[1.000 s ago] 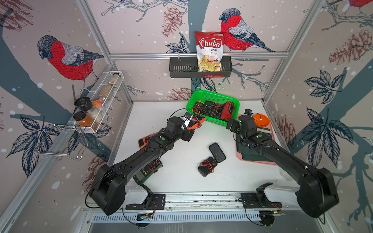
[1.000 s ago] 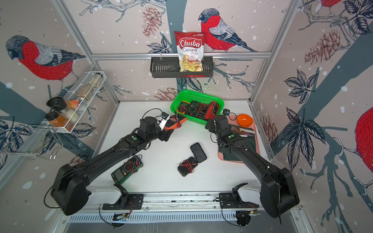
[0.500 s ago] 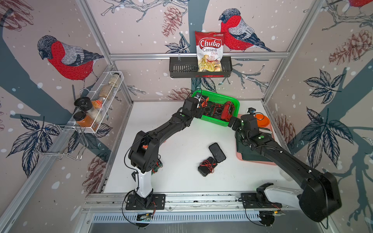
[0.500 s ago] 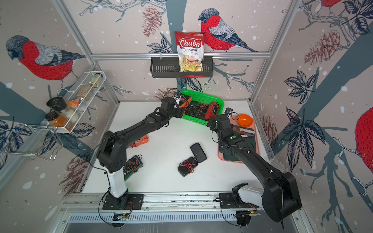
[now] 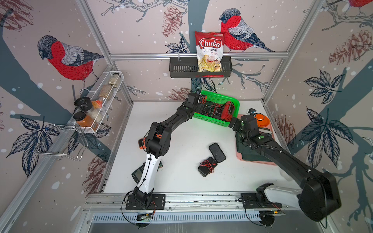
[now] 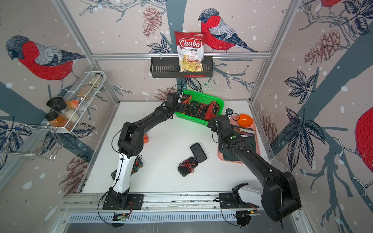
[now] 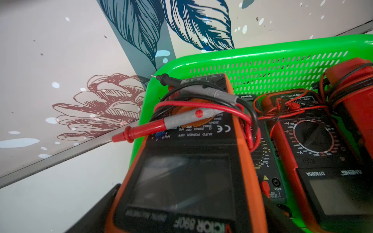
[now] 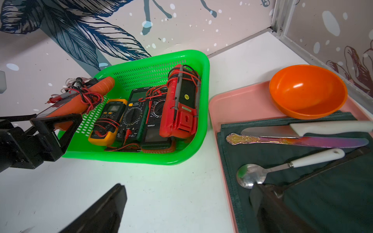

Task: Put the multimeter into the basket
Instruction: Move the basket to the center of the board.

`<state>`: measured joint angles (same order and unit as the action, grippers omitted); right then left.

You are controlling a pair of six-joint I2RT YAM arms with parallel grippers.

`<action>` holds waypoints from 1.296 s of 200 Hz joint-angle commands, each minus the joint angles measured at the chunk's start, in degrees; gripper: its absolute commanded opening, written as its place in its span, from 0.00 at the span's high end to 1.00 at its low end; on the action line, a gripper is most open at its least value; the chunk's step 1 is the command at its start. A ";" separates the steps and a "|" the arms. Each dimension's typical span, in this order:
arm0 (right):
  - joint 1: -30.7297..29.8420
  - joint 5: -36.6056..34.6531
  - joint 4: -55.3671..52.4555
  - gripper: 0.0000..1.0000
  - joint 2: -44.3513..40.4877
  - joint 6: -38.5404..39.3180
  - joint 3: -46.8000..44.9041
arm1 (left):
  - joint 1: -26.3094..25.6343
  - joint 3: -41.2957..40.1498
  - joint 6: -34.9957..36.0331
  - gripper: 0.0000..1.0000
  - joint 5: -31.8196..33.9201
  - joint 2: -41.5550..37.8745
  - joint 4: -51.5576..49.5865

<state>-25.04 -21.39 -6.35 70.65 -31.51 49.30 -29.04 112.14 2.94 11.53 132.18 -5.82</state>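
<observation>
My left gripper is shut on an orange-and-black multimeter wrapped in red and black leads. It holds the meter tilted over the left end of the green basket. Whether the meter touches the rim I cannot tell. Several other multimeters lie inside the basket: a yellow one, a dark green one and a red one among them. My right gripper stands open over bare table by the basket's front right corner, holding nothing.
Two black meters lie mid-table; a green one and an orange one sit by my left arm. A pink tray on the right holds an orange bowl, knives and a spoon. A black wall rack hangs on the back wall, a white wire rack on the left wall.
My left arm has stretched out from mid-table to the back, carrying the orange multimeter up to the basket's left end. My right arm has barely shifted and stays open.
</observation>
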 commanded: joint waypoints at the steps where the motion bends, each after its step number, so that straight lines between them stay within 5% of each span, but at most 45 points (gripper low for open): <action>1: 0.40 -0.06 0.31 0.00 0.61 -0.73 0.67 | 0.29 3.40 -1.23 1.00 -1.80 2.26 2.62; 71: 0.78 2.05 0.37 0.00 0.89 -0.71 0.16 | 0.33 5.24 -6.01 1.00 4.12 5.84 -1.99; 222: 0.79 4.07 0.76 0.00 -0.45 -1.19 -0.48 | -0.49 -29.71 -15.49 1.00 13.61 -14.17 4.77; 259: 0.78 4.84 1.16 0.00 0.50 -0.93 0.09 | -1.13 -29.15 -16.53 0.25 13.43 -13.78 3.21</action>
<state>-24.25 -17.45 -6.31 70.54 -32.08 48.75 -29.61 82.35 -13.32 23.83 117.84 0.60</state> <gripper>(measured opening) 0.998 0.886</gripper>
